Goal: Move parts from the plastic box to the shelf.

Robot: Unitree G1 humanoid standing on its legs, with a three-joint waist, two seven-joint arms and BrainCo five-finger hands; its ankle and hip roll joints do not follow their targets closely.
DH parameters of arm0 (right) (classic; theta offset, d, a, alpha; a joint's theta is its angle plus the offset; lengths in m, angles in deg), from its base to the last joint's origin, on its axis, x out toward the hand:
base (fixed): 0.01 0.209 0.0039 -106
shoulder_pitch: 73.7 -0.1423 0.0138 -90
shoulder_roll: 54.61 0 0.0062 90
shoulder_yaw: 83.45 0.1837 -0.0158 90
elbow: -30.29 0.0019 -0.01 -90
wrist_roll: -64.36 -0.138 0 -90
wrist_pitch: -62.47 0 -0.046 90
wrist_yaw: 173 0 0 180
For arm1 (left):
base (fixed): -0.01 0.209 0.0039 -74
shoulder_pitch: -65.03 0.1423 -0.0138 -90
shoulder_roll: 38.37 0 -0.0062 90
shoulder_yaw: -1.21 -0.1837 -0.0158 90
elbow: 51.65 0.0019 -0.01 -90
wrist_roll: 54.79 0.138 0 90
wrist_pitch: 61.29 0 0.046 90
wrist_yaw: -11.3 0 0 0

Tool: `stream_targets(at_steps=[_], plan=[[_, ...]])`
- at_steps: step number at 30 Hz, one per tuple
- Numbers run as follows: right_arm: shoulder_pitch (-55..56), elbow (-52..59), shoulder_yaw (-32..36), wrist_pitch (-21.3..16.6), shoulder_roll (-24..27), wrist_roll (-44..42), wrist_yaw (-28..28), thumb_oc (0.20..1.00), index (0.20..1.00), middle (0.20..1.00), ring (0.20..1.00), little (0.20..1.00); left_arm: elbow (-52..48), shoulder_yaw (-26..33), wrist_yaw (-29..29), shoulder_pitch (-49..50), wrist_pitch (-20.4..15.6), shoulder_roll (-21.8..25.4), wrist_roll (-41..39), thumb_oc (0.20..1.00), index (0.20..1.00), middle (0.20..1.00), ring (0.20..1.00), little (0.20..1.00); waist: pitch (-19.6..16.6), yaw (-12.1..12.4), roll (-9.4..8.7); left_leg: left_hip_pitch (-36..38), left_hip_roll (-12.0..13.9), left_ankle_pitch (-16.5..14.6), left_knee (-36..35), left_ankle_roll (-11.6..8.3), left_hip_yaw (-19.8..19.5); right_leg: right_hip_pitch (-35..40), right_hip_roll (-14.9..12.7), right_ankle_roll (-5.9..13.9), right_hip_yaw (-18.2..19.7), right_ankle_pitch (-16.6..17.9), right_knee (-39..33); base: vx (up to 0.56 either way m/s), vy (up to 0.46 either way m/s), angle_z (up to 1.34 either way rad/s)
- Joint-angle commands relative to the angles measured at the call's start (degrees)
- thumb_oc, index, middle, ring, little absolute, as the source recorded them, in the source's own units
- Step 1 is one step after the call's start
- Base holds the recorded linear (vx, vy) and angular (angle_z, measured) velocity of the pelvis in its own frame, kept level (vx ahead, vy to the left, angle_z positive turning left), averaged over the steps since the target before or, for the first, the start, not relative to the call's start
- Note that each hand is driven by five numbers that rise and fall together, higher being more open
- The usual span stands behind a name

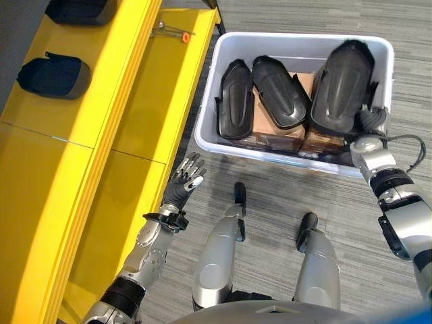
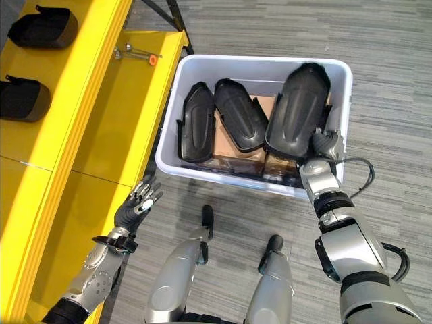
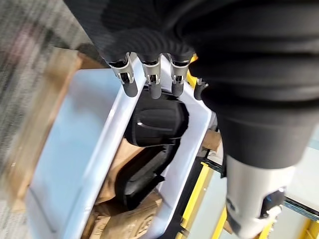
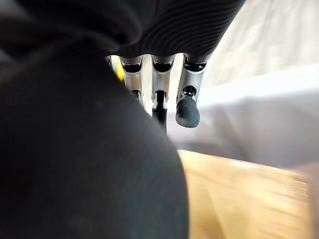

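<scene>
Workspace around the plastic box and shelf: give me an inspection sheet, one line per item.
Surface: grey striped carpet floor.
Job's things: white plastic box on the floor holds three black parts resting on brown cardboard; two more black parts lie on the yellow shelf.
Clutter: a small metal tool with an orange tip on the lower shelf level.
Hands: left hand open, held over the floor beside the shelf; right hand against the largest part at the box's near right corner, grip not readable.
Cables: a black cable loops from the right wrist beside the box's right edge.
Surroundings: nothing seen.
</scene>
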Motion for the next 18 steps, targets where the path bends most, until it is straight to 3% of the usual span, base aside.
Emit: stream_targets(at_steps=[1, 7, 10, 13, 18], plan=[[-4.31, 4.66, 3.60, -6.74, 1.69, 5.88, 3.38, 0.200, 0.200, 0.200, 0.200, 0.200, -2.84, 2.78, -2.58, 0.02, -1.19, 1.02, 2.06, 1.000, 1.000, 1.000, 1.000, 1.000, 3.99, 0.86, -2.14, 3.52, -1.54, -10.54, 4.14, 2.05, 1.28, 6.38, 0.29, -0.86, -1.28, 5.09, -9.52, -0.02, -0.065, -0.08], [-1.16, 12.66, 5.95, -4.08, 1.03, 9.51, 3.29, 0.200, 0.200, 0.200, 0.200, 0.200, -0.79, 4.37, -4.34, 2.24, -1.23, 0.18, 2.94, 1.000, 1.000, 1.000, 1.000, 1.000, 0.42, 0.20, -3.05, 9.56, 0.18, -8.86, -0.48, 0.31, 1.14, 12.30, 0.99, -0.80, -2.16, 5.86, -13.87, 0.08, -0.047, -0.09], [-0.88, 13.25, 6.44, -5.40, 0.71, 8.20, 1.92, 0.200, 0.200, 0.200, 0.200, 0.200, 0.51, 4.58, -4.86, 2.54, -1.29, -0.26, 2.86, 1.000, 1.000, 1.000, 1.000, 1.000, -1.02, 0.19, -3.19, 11.03, 0.31, -8.51, -1.33, -0.12, 0.69, 14.10, 1.19, -0.94, -2.50, 5.67, -14.56, 0.08, -0.009, -0.01], [-0.22, 14.92, 6.51, -8.06, 0.03, 5.23, -4.90, 0.200, 0.200, 0.200, 0.200, 0.200, 1.88, 5.11, -5.59, 3.47, -1.25, -0.56, 2.92, 1.000, 1.000, 1.000, 1.000, 1.000, -2.89, 0.43, -3.37, 12.72, 0.18, -8.33, -1.84, -0.48, 0.01, 15.81, 1.07, -1.04, -3.17, 5.45, -14.64, 0.12, 0.055, 0.06], [4.46, 26.79, 2.20, -5.13, -5.72, -5.10, -18.36, 0.200, 0.200, 0.200, 0.200, 0.200, 2.41, 8.32, -4.47, 5.98, -0.54, -2.14, 4.01, 1.000, 1.000, 1.000, 1.000, 1.000, -6.34, 0.95, -4.15, 15.77, 0.34, -8.28, -2.00, -0.79, -0.77, 19.18, 0.51, -1.05, -4.01, 5.69, -15.22, 0.19, 0.176, 0.11]])
